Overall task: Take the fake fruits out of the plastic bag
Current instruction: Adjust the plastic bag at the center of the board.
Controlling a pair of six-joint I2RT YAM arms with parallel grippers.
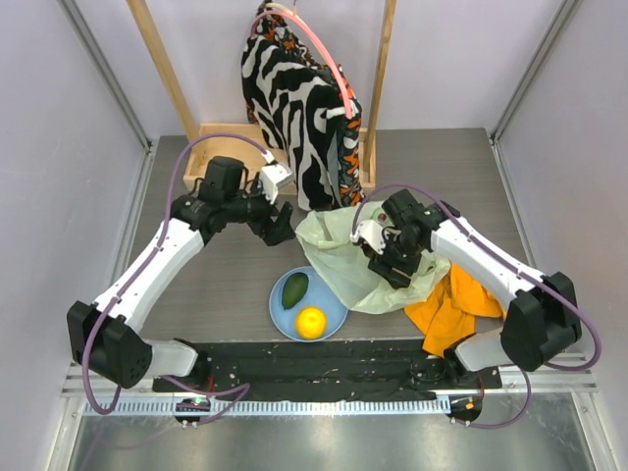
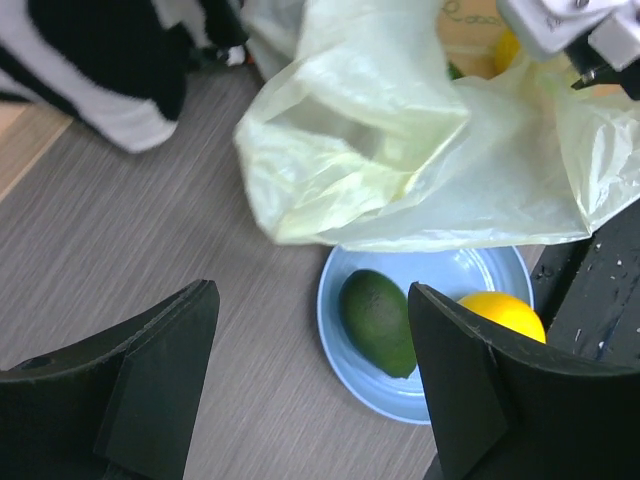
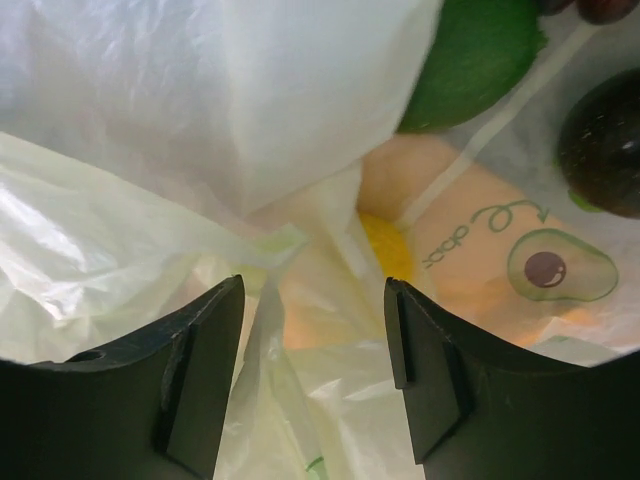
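Two fruits, a green avocado (image 1: 294,290) and an orange (image 1: 311,322), lie on the light blue plate (image 1: 279,314) at lower centre. Just up and right, the plastic bag (image 1: 339,245) holds a second avocado (image 3: 470,60), a lemon (image 3: 385,248) and a dark fruit (image 3: 605,140). Over the bag, the right gripper (image 1: 392,263) has its jaws parted around a fold. Further left, the left gripper (image 1: 278,224) gapes empty.

Your table (image 1: 216,294) is a grey wood-grain top. Lying directly on it, near the front middle, you have a light blue plate (image 1: 285,317). The pale yellow-green plastic bag (image 1: 343,260) sits crumpled just beside it — its edge overlaps the plate's far right rim. An orange cloth (image 1: 451,309) lies to the right, partly under the bag. A wooden frame (image 1: 231,137) stands at the back, and a black strip (image 1: 324,358) runs along the near edge.
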